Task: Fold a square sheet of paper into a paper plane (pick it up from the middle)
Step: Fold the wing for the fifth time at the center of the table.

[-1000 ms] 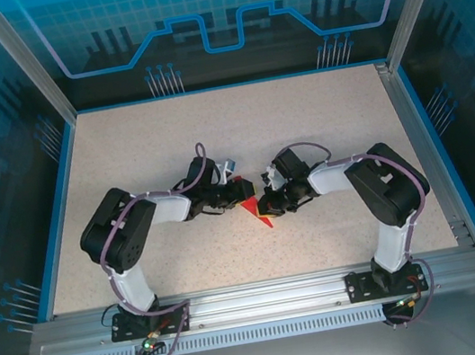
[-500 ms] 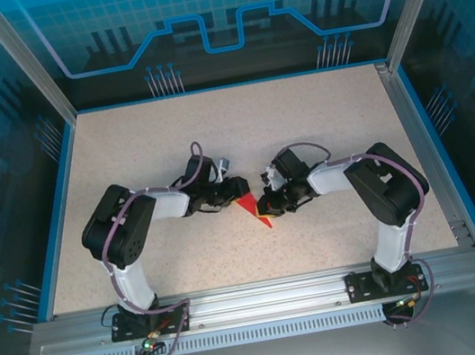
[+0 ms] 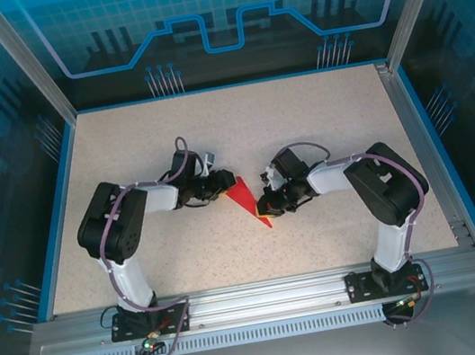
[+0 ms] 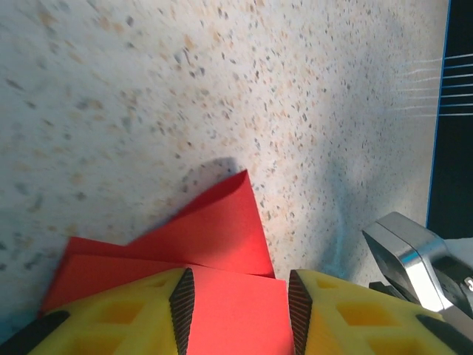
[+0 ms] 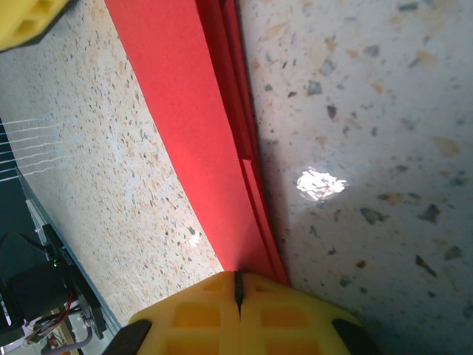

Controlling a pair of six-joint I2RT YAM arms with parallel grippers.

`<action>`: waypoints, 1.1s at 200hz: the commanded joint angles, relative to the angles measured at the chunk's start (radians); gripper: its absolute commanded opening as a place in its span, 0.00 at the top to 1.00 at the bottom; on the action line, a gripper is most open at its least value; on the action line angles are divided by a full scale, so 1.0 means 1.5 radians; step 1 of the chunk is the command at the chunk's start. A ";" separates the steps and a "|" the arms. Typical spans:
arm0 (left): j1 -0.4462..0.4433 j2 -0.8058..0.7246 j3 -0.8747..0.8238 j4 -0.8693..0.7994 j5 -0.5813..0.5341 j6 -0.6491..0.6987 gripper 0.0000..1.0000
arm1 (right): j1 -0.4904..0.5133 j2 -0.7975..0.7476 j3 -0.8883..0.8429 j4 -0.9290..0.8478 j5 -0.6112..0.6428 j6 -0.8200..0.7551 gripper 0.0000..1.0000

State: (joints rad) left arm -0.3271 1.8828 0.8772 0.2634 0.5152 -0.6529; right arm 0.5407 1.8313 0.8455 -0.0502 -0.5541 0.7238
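**Item: folded red paper** (image 3: 243, 199). We record it at the middle of the top view, lying on the speckled table (image 3: 317, 109). It is a narrow triangle tapering toward the lower right. More of its red face shows than half a second ago, when the left arm overlay its upper end.

**Item: left gripper** (image 3: 218, 187). It has drawn back up and to the left since the earlier frames and now stands at the paper's broad upper-left end. In its wrist view the yellow jaws are spread. Red layers show in the gap and run under the finger at the lower left of the frame. We cannot tell whether the jaws touch the paper.

**Item: right gripper** (image 5: 238, 288). It has not moved. Its jaws are pressed together on the paper's narrow lower tip, and the stacked edges run straight into the seam.

**Hard to make out:** the bottom of the left wrist view cuts off the fold layers. We cannot identify a silver metal part (image 4: 414, 255) at its lower right.

**Room:** bare table lies on every side of the paper. Its blue edging (image 3: 66, 188) is well apart from both grippers.
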 commanded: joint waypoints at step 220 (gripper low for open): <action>-0.056 -0.081 0.046 -0.103 0.025 0.049 0.59 | 0.013 0.056 -0.019 -0.081 0.051 -0.006 0.99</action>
State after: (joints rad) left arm -0.3691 1.7199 0.9119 0.1135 0.5224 -0.5762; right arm 0.5407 1.8378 0.8532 -0.0544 -0.5617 0.7219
